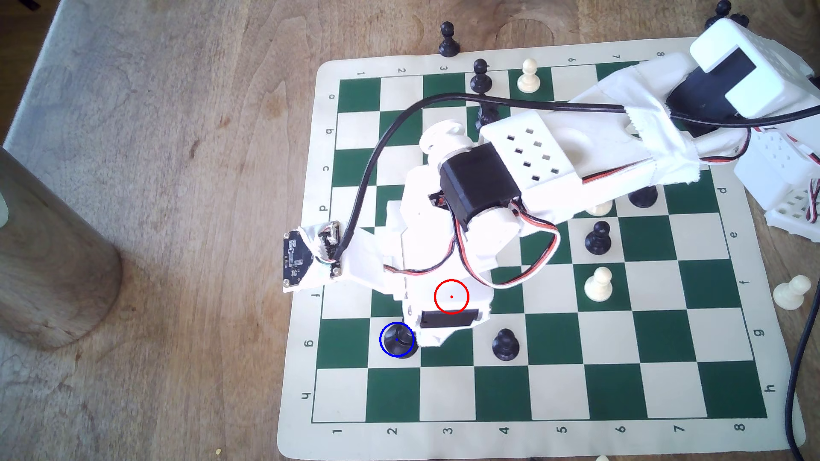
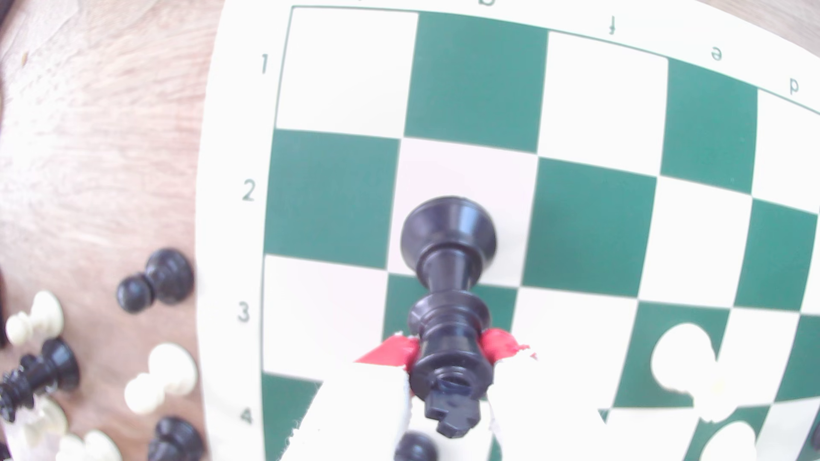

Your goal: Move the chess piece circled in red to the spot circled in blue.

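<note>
Black and tall, the chess piece circled in red is pinched between the gripper at its upper body, just under its crown, the red-padded fingers pressing in from both sides. In the wrist view its broad round base sits over the cream square in row 2, though whether the base is touching the board or just above it cannot be told. In the exterior view the same piece shows as a dark round shape inside the blue ring, so it stands at the spot circled in blue, a cream square at g2 near the exterior view's left edge of the chessboard. The red ring with its dot lies over the white body of the arm, which reaches in from the exterior view's upper right and covers the middle of the board. A black pawn stands two squares toward the exterior view's right of the held piece, in the same row. Further right, another black pawn and a white pawn stand on the board. Off the board, the wrist view shows a loose cluster of black and white pieces lying on the wooden table, and a wooden cylinder stands at the exterior view's left.
</note>
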Available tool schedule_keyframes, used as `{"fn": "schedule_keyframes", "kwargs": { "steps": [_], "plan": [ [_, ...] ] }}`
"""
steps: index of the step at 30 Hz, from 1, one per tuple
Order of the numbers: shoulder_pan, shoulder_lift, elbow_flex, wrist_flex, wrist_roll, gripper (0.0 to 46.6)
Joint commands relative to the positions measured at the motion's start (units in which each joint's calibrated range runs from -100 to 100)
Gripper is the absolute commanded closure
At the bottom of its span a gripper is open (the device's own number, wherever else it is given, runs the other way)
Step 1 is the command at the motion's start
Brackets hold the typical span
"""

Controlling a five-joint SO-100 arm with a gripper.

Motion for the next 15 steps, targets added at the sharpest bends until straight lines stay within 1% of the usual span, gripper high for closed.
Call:
{"fn": "schedule_keyframes", "kwargs": {
  "steps": [1,9,13,15],
  "plan": [
    [0.08,-1.32,-4.91,-0.67,-0.10,46.0],
    [0.00,-0.64,-4.64,-0.67,-0.10,45.4],
    [0.00,-0.30,-4.64,-1.57,-0.44,40.9],
    [0.08,-0.22,-4.64,-1.82,-0.63,39.3]
  ]
}}
